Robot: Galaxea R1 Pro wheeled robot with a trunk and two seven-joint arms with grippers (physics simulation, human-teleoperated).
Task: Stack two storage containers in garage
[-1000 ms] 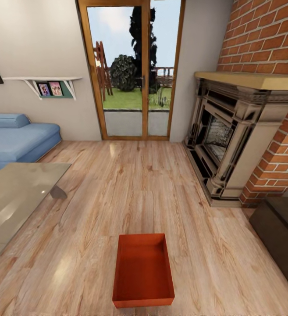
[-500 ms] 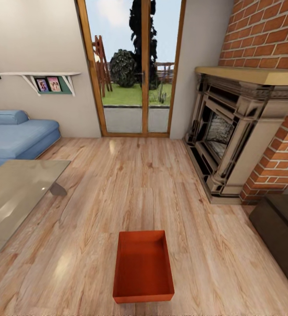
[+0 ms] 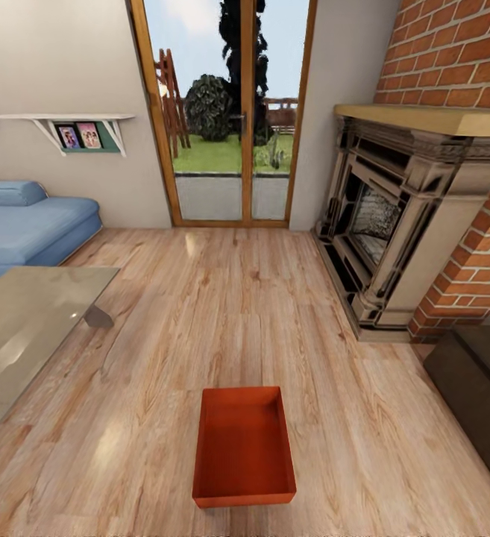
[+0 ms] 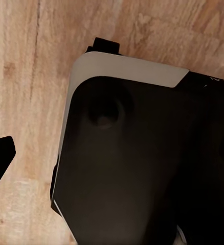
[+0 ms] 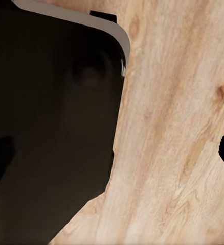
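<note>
- One storage container (image 3: 244, 445) sits upright and empty on the wood-plank floor (image 3: 222, 313) of the living room, short side toward the camera, mid-floor.
- Glass table (image 3: 28, 328) off to its left, brick fireplace (image 3: 401, 231) to the right, both well apart from it; glass doors (image 3: 226, 119) on the far wall, blue sofa (image 3: 28, 231) far left.
- Wrist views: dark robot body (image 4: 142, 168) over plank floor; a black fingertip at frame edge on each. Cannot tell either pincer's state.
</note>
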